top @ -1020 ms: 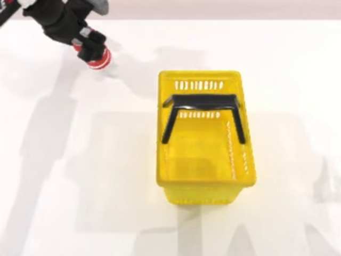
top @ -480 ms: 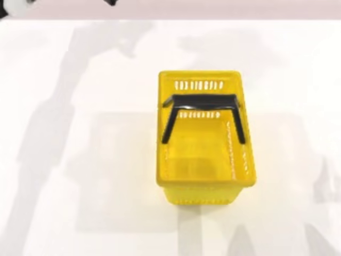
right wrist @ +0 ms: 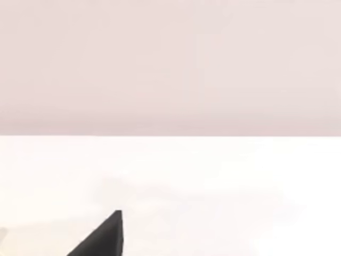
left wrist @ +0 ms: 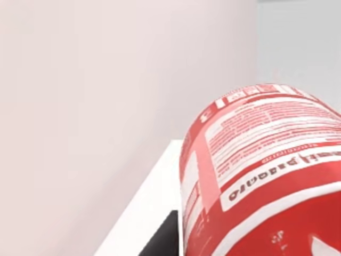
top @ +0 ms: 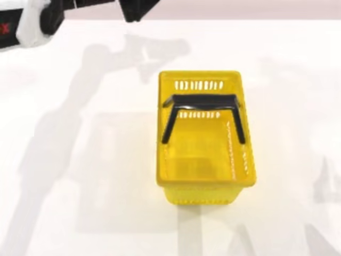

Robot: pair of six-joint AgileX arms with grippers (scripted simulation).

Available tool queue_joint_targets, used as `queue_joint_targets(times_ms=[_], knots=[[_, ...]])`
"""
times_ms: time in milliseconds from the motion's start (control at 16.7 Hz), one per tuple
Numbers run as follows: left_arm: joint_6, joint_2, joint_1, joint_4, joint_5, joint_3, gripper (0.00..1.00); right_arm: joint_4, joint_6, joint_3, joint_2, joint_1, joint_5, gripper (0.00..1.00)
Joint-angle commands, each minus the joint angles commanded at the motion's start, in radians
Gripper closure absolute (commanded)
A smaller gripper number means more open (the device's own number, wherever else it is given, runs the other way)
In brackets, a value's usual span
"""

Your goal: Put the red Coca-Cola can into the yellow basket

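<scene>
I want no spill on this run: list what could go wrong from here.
1. The red Coca-Cola can fills the left wrist view, yet the top view hides it, so the jaws' hold is unconfirmed; it may slip.
2. The black handle crosses the yellow basket opening; a drop there may bounce out.
3. The left arm is at the table's far edge, so a long carry remains.

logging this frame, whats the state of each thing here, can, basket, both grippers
red Coca-Cola can: off the table, filling the left wrist view close up; absent from the top view.
yellow basket: upright on the table, nothing in it, black handle folded across its far end.
left arm: at the top view's upper left edge, gripper partly in sight.
right gripper: parked out of the top view.
</scene>
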Motion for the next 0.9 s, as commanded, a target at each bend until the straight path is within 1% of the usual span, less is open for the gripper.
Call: queue_joint_targets(times_ms=[120,240,420,600,900], knots=[[-0.029,-0.025,-0.026,0.072,0.064,-0.073,1.0,0.0,0.0,0.0,0.0,0.0,0.0,0.0],[-0.053,-0.044,-0.051,0.116,0.114,-0.137,1.0,0.0,0.0,0.0,0.0,0.0,0.0,0.0],[-0.076,-0.061,-0.079,0.148,0.162,-0.205,1.0,0.0,0.0,0.0,0.0,0.0,0.0,0.0],[-0.085,-0.067,-0.092,0.155,0.18,-0.235,1.0,0.0,0.0,0.0,0.0,0.0,0.0,0.0],[-0.083,-0.062,-0.087,0.154,0.178,-0.232,1.0,0.0,0.0,0.0,0.0,0.0,0.0,0.0]])
